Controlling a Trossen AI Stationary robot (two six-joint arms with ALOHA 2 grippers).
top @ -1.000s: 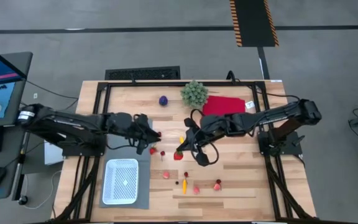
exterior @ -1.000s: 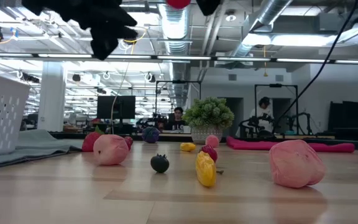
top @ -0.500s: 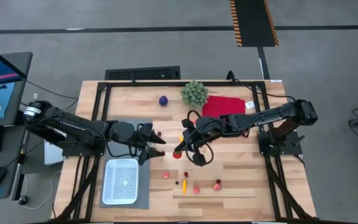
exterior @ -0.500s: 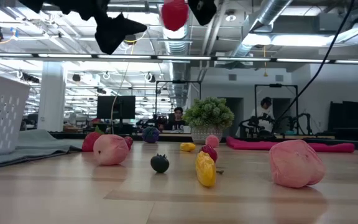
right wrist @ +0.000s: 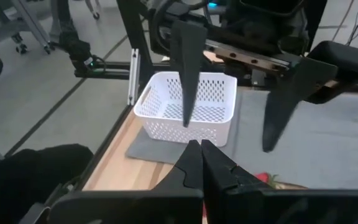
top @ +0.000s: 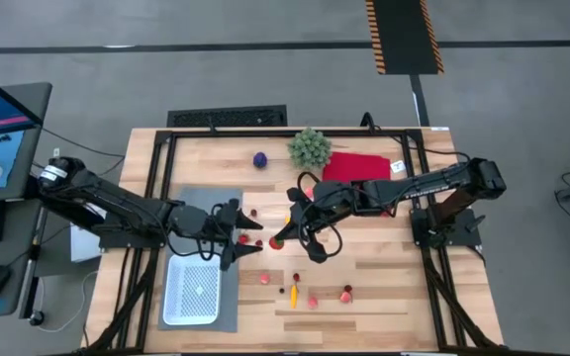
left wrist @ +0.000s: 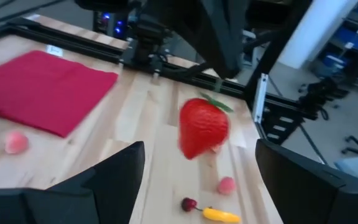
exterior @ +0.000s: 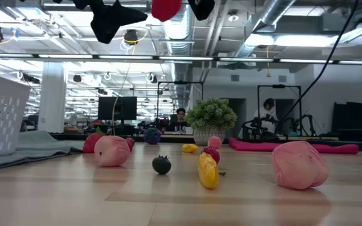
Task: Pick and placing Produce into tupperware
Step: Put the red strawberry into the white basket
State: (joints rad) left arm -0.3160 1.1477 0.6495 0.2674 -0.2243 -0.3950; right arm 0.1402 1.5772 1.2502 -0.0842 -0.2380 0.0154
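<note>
A red toy strawberry (left wrist: 202,127) hangs in the air over the table's middle, with my right gripper (top: 283,235) shut on it. My left gripper (top: 248,238) is open and level with it. In the left wrist view its two fingers stand on either side of the strawberry without touching it. The white tupperware (top: 193,289) stands on a grey mat (top: 228,203) at the near left. More produce lies on the wood: a purple ball (top: 259,159), a pink piece (top: 263,279), a yellow piece (top: 293,293) and several small red ones. My right gripper holds the strawberry by its green leafy top (left wrist: 220,103), pinched between the shut fingers, which come at it from the table's right, slanting down. The strawberry (exterior: 166,7) hangs below the fingers, point down, lifted clear of the table.
A green bushy plant (top: 309,147) and a red cloth (top: 356,166) sit at the far middle of the table. The black frame rails (top: 156,168) run along the table's edges. Bare wood lies at the near right.
My left gripper has opened wide and gone toward the table's near edge, ending beside the strawberry. My right gripper has carried the strawberry a little toward the table's left, still shut on it and clear of the table.
</note>
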